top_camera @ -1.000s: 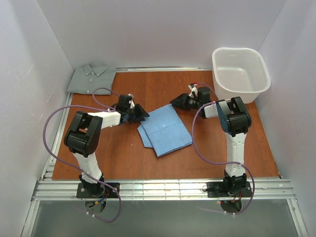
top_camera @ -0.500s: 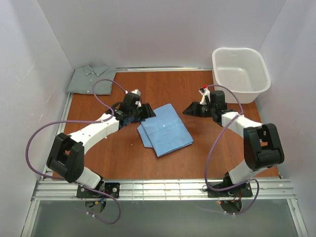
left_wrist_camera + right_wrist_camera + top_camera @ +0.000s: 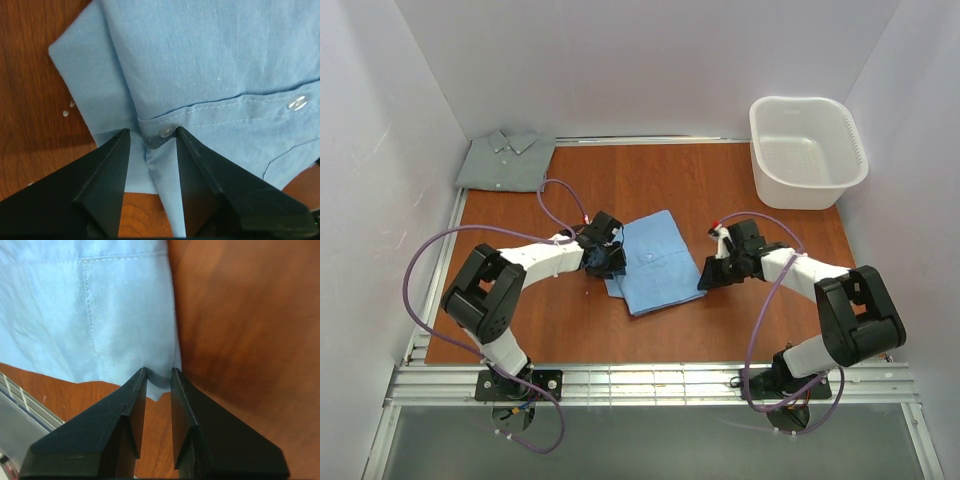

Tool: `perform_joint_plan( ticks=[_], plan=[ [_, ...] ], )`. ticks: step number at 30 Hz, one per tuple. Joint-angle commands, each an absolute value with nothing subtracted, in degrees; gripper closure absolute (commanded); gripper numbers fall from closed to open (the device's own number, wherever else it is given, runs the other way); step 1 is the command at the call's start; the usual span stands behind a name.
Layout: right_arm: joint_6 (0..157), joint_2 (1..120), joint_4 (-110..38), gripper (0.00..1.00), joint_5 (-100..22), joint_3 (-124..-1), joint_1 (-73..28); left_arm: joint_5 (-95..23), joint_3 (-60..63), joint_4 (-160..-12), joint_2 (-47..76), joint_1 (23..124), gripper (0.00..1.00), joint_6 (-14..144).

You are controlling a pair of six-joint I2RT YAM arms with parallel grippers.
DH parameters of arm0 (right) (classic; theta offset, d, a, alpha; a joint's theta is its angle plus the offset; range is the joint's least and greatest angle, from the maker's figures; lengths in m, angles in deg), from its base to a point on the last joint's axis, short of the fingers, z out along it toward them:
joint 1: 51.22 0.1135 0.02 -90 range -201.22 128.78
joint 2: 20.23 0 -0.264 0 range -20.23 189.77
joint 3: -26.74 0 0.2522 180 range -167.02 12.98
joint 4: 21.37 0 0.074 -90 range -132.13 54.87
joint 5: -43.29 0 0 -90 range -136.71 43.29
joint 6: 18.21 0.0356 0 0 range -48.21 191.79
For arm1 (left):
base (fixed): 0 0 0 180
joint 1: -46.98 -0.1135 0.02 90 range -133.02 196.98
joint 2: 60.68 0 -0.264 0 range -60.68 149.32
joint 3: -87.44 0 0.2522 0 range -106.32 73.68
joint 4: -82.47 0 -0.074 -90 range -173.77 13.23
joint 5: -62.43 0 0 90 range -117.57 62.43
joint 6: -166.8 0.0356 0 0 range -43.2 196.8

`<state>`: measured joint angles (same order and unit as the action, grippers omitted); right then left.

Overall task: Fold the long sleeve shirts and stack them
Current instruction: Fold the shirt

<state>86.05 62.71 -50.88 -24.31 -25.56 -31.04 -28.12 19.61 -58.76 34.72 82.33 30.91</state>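
Note:
The light sky-blue shirt (image 3: 655, 262) lies folded in the middle of the wooden table. My left gripper (image 3: 605, 260) is at its left edge. In the left wrist view the fingers (image 3: 107, 172) are closed in on a bunched ridge of blue cloth (image 3: 210, 60) by a button. My right gripper (image 3: 709, 277) is at the shirt's right corner. In the right wrist view that gripper (image 3: 158, 376) pinches the corner tip of the cloth (image 3: 100, 315). The grey-green shirt (image 3: 506, 159) lies folded at the back left corner, away from both grippers.
A white plastic basket (image 3: 807, 150) stands at the back right. White walls close in the table on three sides. A metal rail (image 3: 650, 382) runs along the near edge by the arm bases.
Both grippers have dropped from beside the blue shirt onto its edges, the left at the left edge and the right at the right corner, and narrowed onto the cloth. The shirt has shifted slightly.

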Motion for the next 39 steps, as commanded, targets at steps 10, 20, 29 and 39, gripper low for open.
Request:
perform_joint_plan(
  ticks=[10, 20, 29, 39],
  plan=[
    [92.3, 69.9, -51.6, 0.85, -21.8, -33.9, -9.3, -14.8, 0.4, -57.7, 49.3, 78.4, 0.61, 48.7],
    [93.4, 67.9, -50.9, 0.69, -28.0, -42.7, -1.1, -15.2, -6.2, -58.5, 41.5, 73.3, 0.34, 48.1],
    [85.9, 67.2, -51.3, 0.74, -29.6, -48.4, -7.2, -24.0, 13.5, -66.3, 25.0, 73.3, 0.42, 38.1],
    [86.9, 80.8, -48.6, 0.81, -23.8, -51.5, -5.6, -23.5, 16.2, -69.9, 34.7, 72.9, 0.62, 35.2]
  ],
)
